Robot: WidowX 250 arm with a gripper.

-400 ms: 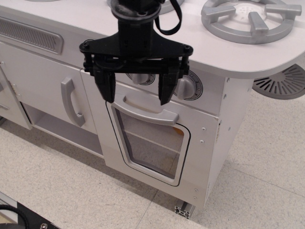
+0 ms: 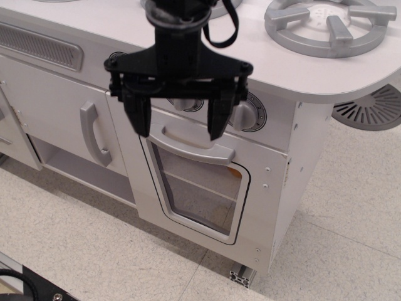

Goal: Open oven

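Observation:
The white toy-kitchen oven [image 2: 269, 182] stands at centre. Its door has a rounded clear window [image 2: 199, 188] with grey trim and a horizontal grey bar handle [image 2: 191, 145]. The door looks closed. My black gripper [image 2: 177, 132] hangs open in front of the oven's upper face, its two fingers spread left and right just above the handle. The left finger [image 2: 139, 116] is over the handle's left end and the right finger [image 2: 217, 119] is over its right part. Nothing is held. The gripper hides one of the grey knobs behind it.
A plain white cabinet door with a vertical grey handle [image 2: 94, 133] is left of the oven. A grey burner [image 2: 329, 25] sits on the countertop at the right. A grey knob [image 2: 246, 114] shows by the right finger. A speckled floor lies below.
The gripper has shifted very slightly left and down. It stays open and the oven door has not moved.

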